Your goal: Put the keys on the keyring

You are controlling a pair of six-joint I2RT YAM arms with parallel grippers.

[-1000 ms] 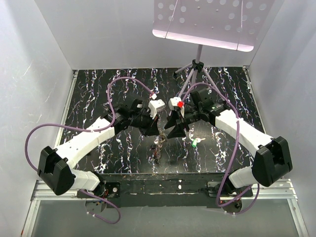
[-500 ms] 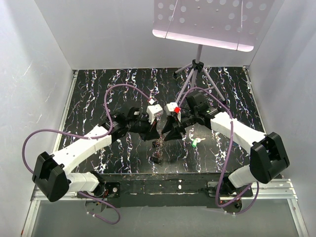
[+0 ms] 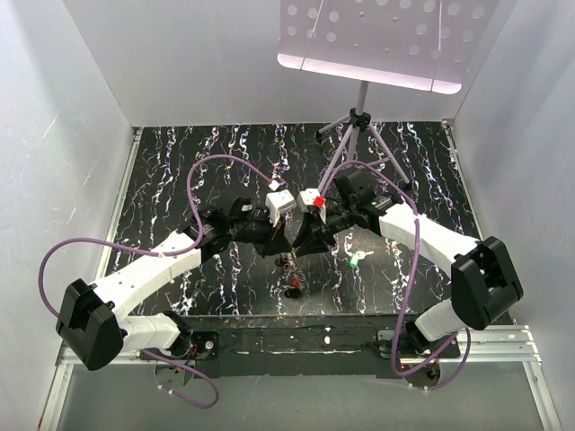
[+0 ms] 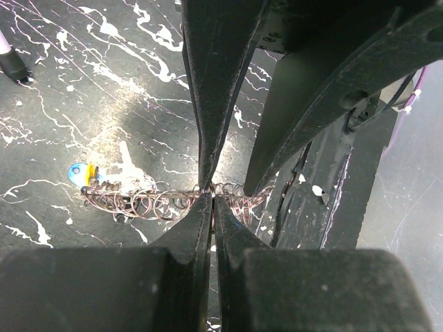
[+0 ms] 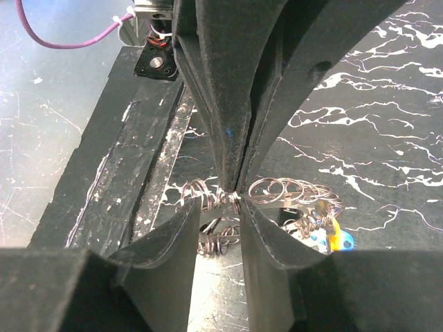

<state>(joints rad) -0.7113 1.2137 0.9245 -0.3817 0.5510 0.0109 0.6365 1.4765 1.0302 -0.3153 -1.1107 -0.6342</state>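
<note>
Your left fingers (image 4: 187,232) are pinched fully together on the keyring (image 4: 149,204), a stretched string of thin silvery loops hanging between the two arms near the middle front of the dark marbled surface (image 3: 180,171). The loops are held well clear of that surface. Your right fingers (image 5: 173,242) stand partly apart, straddling the same wire just beside the left grip, and do not yet look clamped on it.

Finish the right-hand closure squarely on one loop, close to the left pinch. That should give you two firm holds to pry a gap, rather than bunching several coils together. Keep the left grip steady while you do, since the wire looks springy and could twist out.

A blue-headed key (image 4: 77,173) sits at the far end of the loops, with a bit of orange against it. A green-headed key (image 3: 355,262) lies loose on the surface, well apart to the right.

Compared with a second ago, both arms have shifted only a little. The right fingers have narrowed, and the two tips now meet closer together over the ring.
</note>
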